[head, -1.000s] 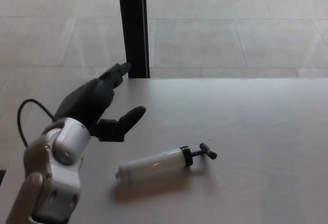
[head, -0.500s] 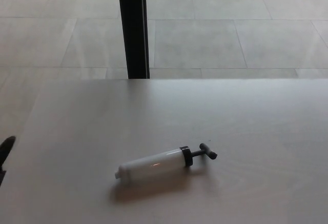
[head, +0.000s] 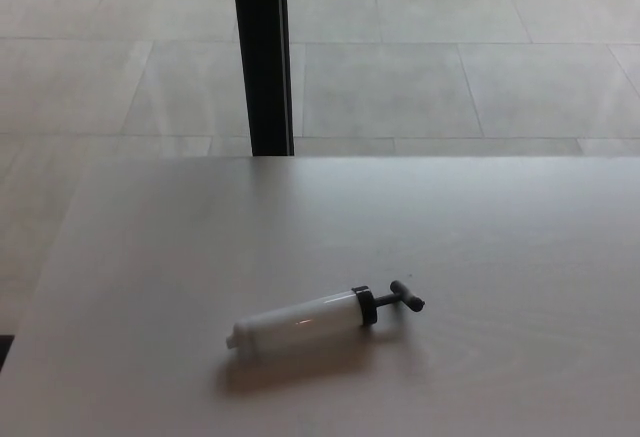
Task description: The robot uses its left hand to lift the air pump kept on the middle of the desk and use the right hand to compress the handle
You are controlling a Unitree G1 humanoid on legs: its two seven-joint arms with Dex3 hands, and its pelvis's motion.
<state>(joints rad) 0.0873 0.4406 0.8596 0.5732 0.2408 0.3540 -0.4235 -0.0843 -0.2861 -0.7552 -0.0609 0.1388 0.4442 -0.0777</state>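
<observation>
Your left robot hand has left view, so its state can't be told; air pump (head: 310,322) lies untouched on desk (head: 500,227), black post (head: 262,55) behind.

Bare test room — plain desk (head: 480,227), tiled floor (head: 420,67).

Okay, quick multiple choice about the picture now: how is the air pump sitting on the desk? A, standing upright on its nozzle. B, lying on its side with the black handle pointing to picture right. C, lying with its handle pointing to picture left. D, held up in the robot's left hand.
B: the air pump lies flat on the desk, its black T-handle at the right end, and no robot hand shows.
</observation>
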